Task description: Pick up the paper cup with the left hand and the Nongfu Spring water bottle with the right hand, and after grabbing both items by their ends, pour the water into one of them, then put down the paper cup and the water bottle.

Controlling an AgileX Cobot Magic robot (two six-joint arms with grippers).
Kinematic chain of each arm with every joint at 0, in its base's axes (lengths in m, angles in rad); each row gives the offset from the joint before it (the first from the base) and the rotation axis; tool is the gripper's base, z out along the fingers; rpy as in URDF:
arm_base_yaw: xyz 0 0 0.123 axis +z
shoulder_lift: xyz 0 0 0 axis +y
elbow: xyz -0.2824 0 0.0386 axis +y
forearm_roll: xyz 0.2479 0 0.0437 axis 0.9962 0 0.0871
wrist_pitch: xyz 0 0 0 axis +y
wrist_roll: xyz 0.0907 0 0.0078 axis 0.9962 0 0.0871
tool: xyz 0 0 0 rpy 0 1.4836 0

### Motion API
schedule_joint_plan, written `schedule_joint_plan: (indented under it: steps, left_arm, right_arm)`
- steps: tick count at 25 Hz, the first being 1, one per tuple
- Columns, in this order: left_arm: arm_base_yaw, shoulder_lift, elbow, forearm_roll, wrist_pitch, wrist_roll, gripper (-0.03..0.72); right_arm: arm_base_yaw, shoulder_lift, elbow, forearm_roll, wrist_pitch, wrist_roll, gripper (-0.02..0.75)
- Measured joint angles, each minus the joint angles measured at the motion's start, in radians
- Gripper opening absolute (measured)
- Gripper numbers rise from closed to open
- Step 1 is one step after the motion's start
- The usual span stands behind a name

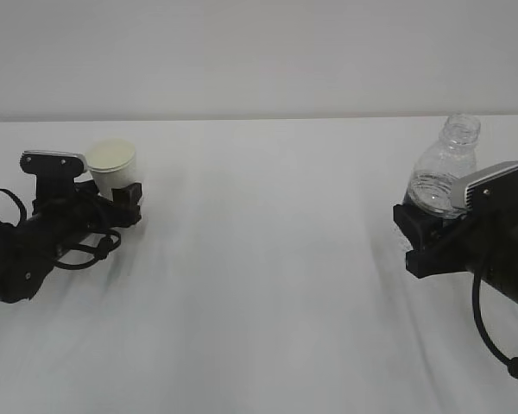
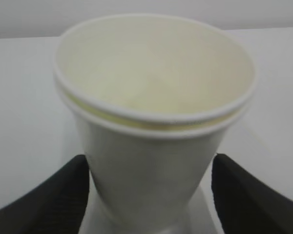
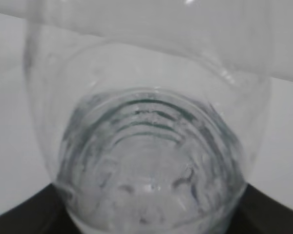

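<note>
The white paper cup (image 1: 112, 164) stands upright at the left with its mouth open and its cream inside empty. My left gripper (image 1: 125, 197) is low around its lower part. In the left wrist view both black fingers (image 2: 63, 195) stand at the sides of the cup (image 2: 151, 161), but the gripper (image 2: 150, 178) is not yet shut on it. At the right the clear, capless water bottle (image 1: 445, 168) leans slightly, its lower part inside my right gripper (image 1: 414, 237). The right wrist view is filled by the ribbed bottle (image 3: 151, 146), with some water (image 3: 146, 200) in it and dark fingers (image 3: 19, 217) at both lower corners.
A white table (image 1: 268, 285) spreads between the two arms. A plain pale wall (image 1: 259, 52) rises behind its far edge. A thick black cable (image 1: 488, 336) hangs from the right arm near the front right corner.
</note>
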Motion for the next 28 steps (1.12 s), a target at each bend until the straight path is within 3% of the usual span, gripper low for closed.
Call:
schedule_joint_plan:
  steps: [19,24,28]
  left_arm:
    - [0.008,0.059,-0.139,-0.005,0.045,0.0,0.556]
    - [0.008,0.059,-0.139,0.004,0.059,0.0,0.486]
    - [0.008,0.055,-0.141,0.039,0.061,0.0,0.473]
  right_arm:
    - [0.0,0.0,0.0,-0.001,0.0,-0.002,0.456]
    - [0.0,0.0,0.0,-0.001,0.0,-0.002,0.456]
    - [0.0,0.0,0.0,-0.001,0.0,-0.002,0.456]
